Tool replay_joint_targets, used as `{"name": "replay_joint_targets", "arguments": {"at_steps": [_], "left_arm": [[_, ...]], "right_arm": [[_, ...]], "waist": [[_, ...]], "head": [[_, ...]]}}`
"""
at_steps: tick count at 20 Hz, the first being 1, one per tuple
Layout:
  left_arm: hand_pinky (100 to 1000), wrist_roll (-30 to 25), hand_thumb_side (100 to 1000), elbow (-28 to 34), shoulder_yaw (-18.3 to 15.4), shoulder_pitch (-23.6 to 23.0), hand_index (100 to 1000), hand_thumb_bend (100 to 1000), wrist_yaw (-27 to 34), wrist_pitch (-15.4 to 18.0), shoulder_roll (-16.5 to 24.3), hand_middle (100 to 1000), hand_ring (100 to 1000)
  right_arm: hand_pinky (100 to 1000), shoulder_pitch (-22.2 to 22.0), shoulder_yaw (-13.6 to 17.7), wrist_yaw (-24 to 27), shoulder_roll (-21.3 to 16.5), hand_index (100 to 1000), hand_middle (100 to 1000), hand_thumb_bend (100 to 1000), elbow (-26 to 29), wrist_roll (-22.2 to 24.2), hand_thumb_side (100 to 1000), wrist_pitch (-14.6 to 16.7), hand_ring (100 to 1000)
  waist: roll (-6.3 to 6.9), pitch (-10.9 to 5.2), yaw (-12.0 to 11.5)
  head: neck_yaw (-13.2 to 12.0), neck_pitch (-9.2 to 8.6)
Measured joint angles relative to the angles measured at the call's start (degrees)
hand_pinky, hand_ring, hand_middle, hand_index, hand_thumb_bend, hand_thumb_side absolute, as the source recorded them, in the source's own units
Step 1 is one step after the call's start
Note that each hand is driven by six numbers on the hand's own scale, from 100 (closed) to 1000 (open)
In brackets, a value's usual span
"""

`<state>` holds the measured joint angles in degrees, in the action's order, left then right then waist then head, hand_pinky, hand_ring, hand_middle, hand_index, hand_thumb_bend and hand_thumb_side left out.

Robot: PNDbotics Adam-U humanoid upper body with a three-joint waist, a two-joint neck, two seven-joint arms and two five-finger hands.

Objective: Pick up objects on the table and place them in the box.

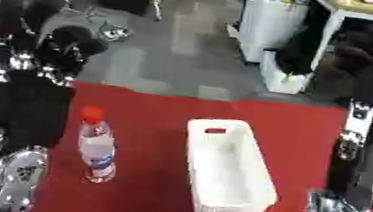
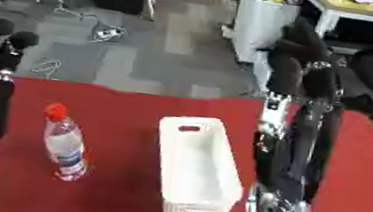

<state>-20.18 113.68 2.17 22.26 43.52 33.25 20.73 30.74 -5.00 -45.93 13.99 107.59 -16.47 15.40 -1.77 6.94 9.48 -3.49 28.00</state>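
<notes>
**One bottle to go in the box**

One bottle stands up tall on the red table. It has a red cap on top, so its long way goes straight up. We see the white box just to its right, and the box looks empty inside.

Our left hand is high above the table, to the bottle's left. The fingers point up and are relaxed, and they hold nothing. Our right hand is on the far side of the box, with straight fingers, and it holds nothing too.

We think the left hand should take the bottle, because it is much nearer. It must move right and far down, then close around the bottle's middle.
</notes>
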Motion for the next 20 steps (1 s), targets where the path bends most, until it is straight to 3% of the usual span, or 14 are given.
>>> {"name": "replay_joint_targets", "arguments": {"at_steps": [17, 20], "left_arm": [[805, -0.3, 770, 0.0, -0.1, 0.0, 922, 349, -0.8, 2.4, 0.5, 841, 803], [806, -0.3, 772, 0.0, -0.1, 0.0, 922, 347, -1.2, 2.4, 0.5, 841, 803]], "right_arm": [[694, 0.7, 0.0, -1.1, 0.2, 868, 744, 254, 0.0, -0.4, 1000, 0.5, 710], [694, 0.7, 0.0, -1.1, 0.2, 868, 743, 269, 0.0, -0.4, 1000, 0.5, 709]], "waist": [[0.27, 0.01, 0.0], [0.28, 0.04, 0.0]], "head": [[-0.2, 0.14], [-3.1, 0.18]]}}
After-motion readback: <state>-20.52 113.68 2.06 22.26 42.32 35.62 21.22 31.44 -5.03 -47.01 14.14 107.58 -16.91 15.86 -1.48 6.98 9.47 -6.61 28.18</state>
